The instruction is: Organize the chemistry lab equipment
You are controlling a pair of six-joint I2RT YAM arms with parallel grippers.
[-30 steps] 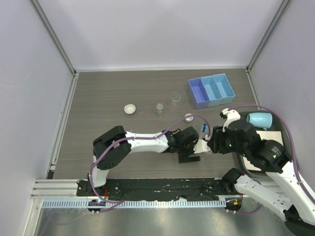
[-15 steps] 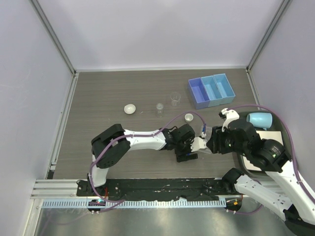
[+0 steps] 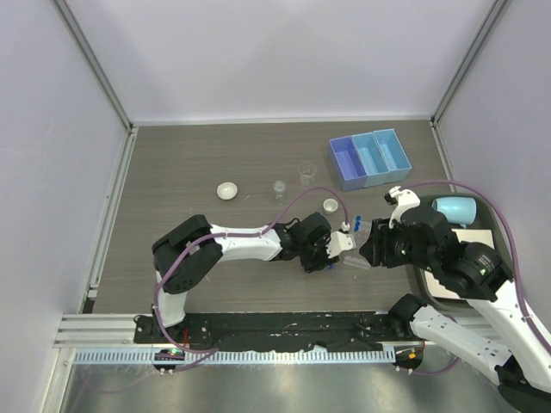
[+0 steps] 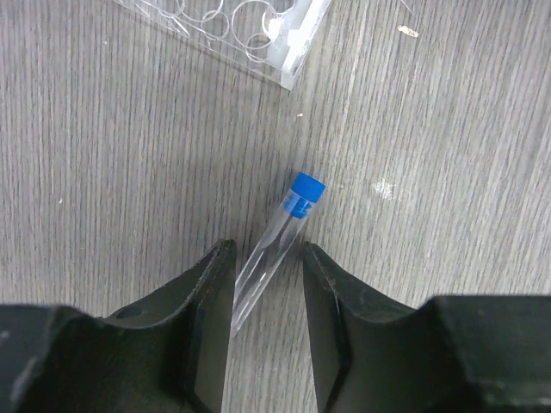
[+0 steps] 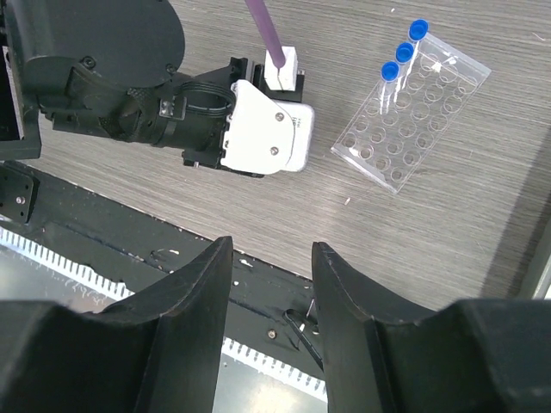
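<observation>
Top external: grey wood-grain table (image 3: 172, 163) inside pale walls (image 3: 258, 60); blue three-compartment tray (image 3: 359, 160) at the far right, small white round dishes (image 3: 226, 190) and tiny clear beakers (image 3: 306, 172) to its left. Left wrist: left gripper (image 4: 265, 249) jaws part-spread, wider than the blue-capped tube (image 4: 297, 206) lying flat on the table between them; clear plastic tube rack (image 4: 258, 34) just beyond. Right wrist: right gripper (image 5: 271, 258) jaws spread, gripping nothing; the rack (image 5: 413, 107) holds three capped tubes (image 5: 403, 52) along one edge.
</observation>
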